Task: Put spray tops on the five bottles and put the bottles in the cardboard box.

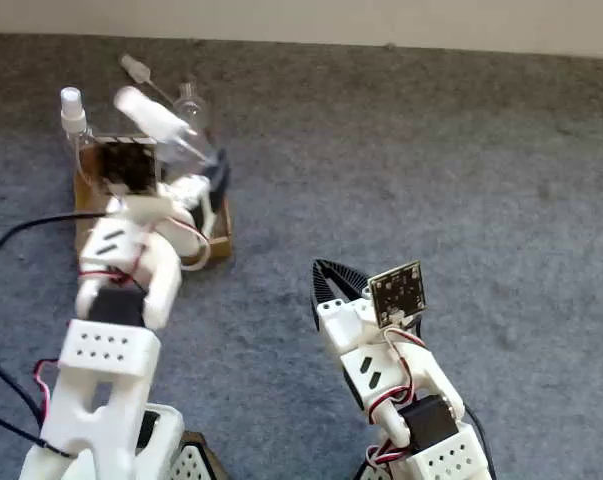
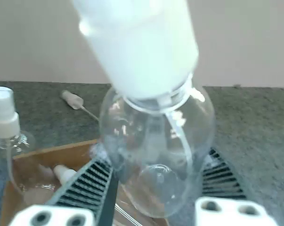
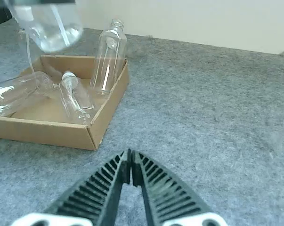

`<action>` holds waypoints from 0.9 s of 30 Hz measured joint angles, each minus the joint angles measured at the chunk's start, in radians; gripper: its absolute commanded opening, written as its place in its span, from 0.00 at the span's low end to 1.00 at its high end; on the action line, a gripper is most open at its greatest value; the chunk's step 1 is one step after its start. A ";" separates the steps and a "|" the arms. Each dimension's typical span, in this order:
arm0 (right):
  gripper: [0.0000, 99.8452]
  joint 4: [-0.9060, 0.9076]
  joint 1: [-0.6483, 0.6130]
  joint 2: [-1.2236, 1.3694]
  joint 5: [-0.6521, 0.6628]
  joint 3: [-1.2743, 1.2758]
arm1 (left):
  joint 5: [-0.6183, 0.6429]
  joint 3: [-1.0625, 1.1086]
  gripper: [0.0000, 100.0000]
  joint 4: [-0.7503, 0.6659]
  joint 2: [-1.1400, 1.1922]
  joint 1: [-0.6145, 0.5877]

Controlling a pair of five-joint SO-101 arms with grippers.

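Note:
My left gripper is shut on a clear bottle with a white spray top, held tilted above the cardboard box. In the left wrist view the bottle sits between the ribbed fingers. The right wrist view shows the box with two bottles lying inside, and a topless bottle upright at its far corner. A loose spray top lies on the carpet beyond the box. My right gripper is shut and holds nothing; it is near the table's middle.
Another capped bottle stands upright at the box's far left corner, also seen from the left wrist. Grey carpet covers the table, with open room to the right of the box. A black cable loops near the left arm.

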 measured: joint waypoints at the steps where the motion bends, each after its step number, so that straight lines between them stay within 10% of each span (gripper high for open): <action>1: 0.01 0.000 0.000 0.000 0.000 0.000 | 0.000 -0.032 0.09 0.000 0.031 -0.023; 13: 0.01 0.000 0.003 0.000 0.000 0.000 | 0.000 -0.167 0.09 -0.110 0.552 -0.207; 27: 0.01 0.000 0.003 0.000 0.000 0.000 | 0.003 -0.063 0.09 -0.143 0.540 -0.236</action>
